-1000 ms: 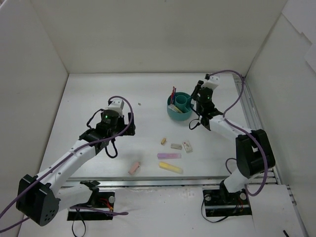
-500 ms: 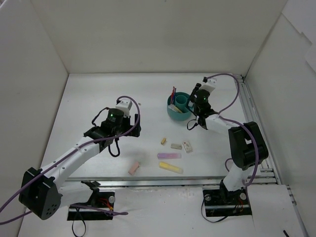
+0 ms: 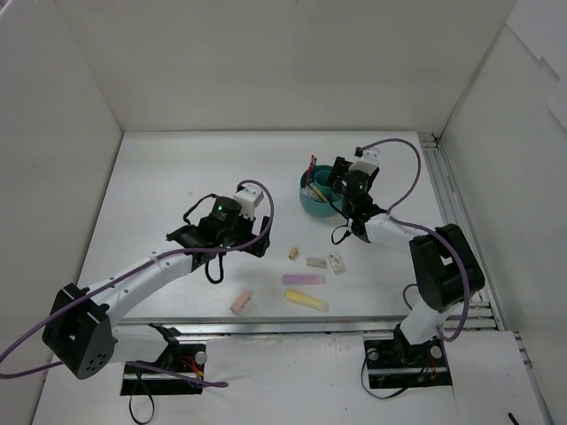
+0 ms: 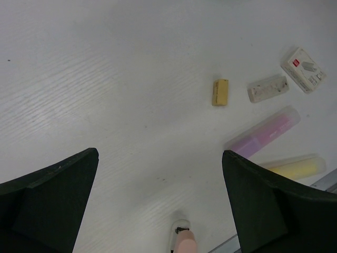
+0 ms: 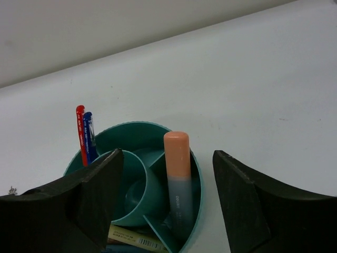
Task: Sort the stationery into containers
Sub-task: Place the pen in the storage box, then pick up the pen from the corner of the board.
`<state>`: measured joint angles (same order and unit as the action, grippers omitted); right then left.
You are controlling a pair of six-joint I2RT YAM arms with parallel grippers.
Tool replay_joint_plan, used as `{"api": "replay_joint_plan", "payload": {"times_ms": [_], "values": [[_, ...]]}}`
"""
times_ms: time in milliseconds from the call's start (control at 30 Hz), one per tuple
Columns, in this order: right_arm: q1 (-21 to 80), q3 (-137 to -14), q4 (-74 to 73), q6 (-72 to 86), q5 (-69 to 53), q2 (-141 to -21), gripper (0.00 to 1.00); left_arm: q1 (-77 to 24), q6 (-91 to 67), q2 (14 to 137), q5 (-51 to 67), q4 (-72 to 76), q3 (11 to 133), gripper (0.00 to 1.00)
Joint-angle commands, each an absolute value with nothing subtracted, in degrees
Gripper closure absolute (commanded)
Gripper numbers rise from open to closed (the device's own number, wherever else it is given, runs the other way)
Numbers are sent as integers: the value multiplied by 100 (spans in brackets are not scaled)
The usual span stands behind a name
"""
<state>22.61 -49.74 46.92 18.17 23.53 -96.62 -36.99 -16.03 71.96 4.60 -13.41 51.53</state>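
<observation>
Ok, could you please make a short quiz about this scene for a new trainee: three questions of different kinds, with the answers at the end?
1. True or false: the orange highlighter stands inside the teal cup.
2. Which colours are the two pens in the cup? A) red and blue B) grey and green C) black and white
3. How many highlighters lie on the table?
Key: 1 true. 2 A. 3 two, the purple highlighter and the yellow highlighter.
</observation>
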Motion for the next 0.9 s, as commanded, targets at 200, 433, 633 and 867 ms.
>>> {"api": "replay_joint_plan", "payload": {"times_ms": [200, 433, 633, 867], "values": [[2364, -4598, 5247, 1573, 2636, -8149, 10, -4131, -2012, 7663, 905, -1748, 5897, 0], [2373, -4140, 5151, 1030, 2471, -7217, 2, -4737, -1399, 8128, 1467, -1187, 5502, 0], [2303, -4069, 4519, 905, 1873, -6733, 2, -5027, -616, 9033, 1810, -923, 5817, 0], [2118, -3990, 4096, 975, 1548, -6425, 2, -5247, -325, 9843, 1222, -1432, 6495, 6]]}}
